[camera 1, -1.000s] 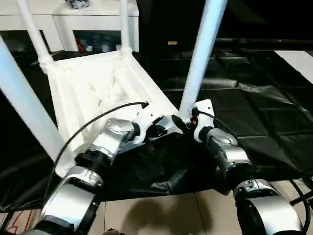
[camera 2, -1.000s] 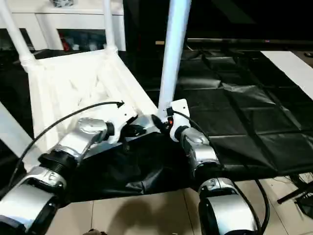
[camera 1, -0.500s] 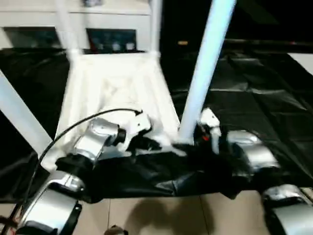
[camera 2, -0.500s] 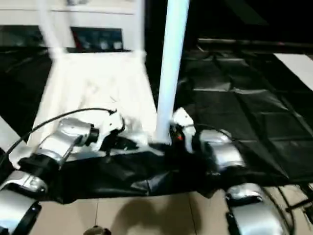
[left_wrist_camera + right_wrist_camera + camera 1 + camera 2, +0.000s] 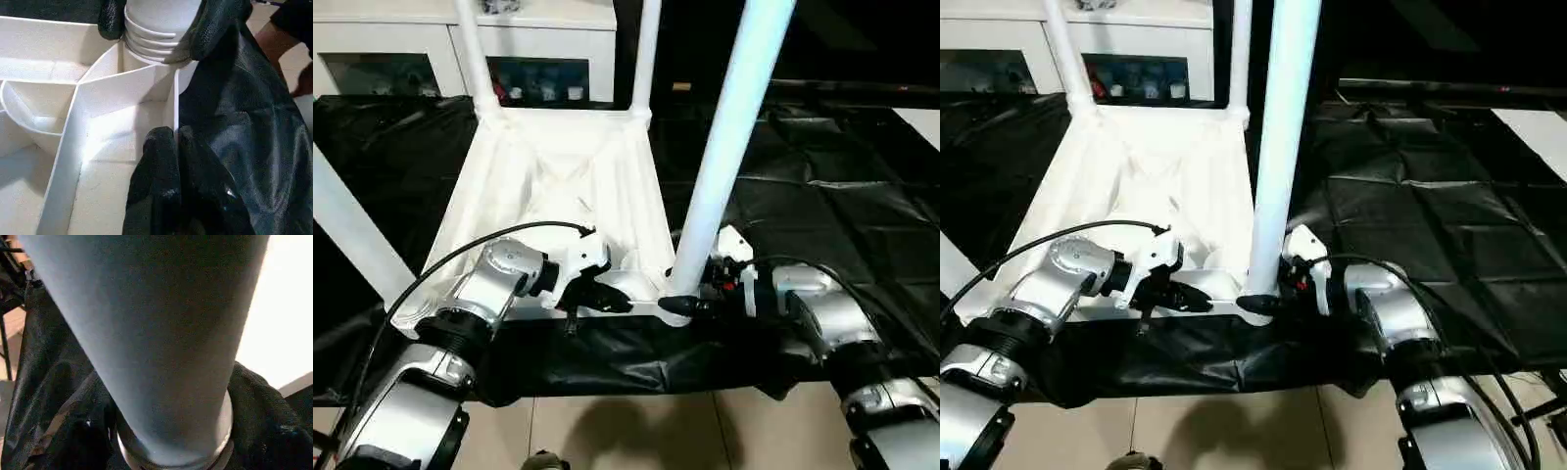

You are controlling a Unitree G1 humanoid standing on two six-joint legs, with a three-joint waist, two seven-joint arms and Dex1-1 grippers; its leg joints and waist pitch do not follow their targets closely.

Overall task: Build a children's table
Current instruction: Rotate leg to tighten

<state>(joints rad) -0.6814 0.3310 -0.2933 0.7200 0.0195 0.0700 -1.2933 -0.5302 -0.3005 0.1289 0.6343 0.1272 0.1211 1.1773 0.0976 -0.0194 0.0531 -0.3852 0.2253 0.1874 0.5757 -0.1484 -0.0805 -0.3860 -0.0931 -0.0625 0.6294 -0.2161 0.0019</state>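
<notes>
The white tabletop [image 5: 558, 176] lies upside down on a black sheet, ribbed underside up, with four white legs standing in its corner sockets. My left gripper [image 5: 607, 299] is at the near rim; in the left wrist view its fingers [image 5: 156, 161] are shut on the thin rim wall [image 5: 175, 98]. The near right leg [image 5: 729, 147] rises tall beside it. My right gripper [image 5: 683, 305] is shut around that leg's base at the corner socket, its black fingers [image 5: 215, 29] on either side of the threaded collar. The leg [image 5: 146, 333] looms close in the right wrist view.
A white cabinet with glass doors [image 5: 411, 49] stands behind the tabletop. The black sheet [image 5: 862, 196] spreads wide to the right, creased and folded under the near rim. Tiled floor [image 5: 636, 431] lies in front. A white panel [image 5: 922, 119] shows at the far right.
The whole picture has shifted, so the camera moved. My right forearm now reaches in more from the side. The left gripper stays at the rim.
</notes>
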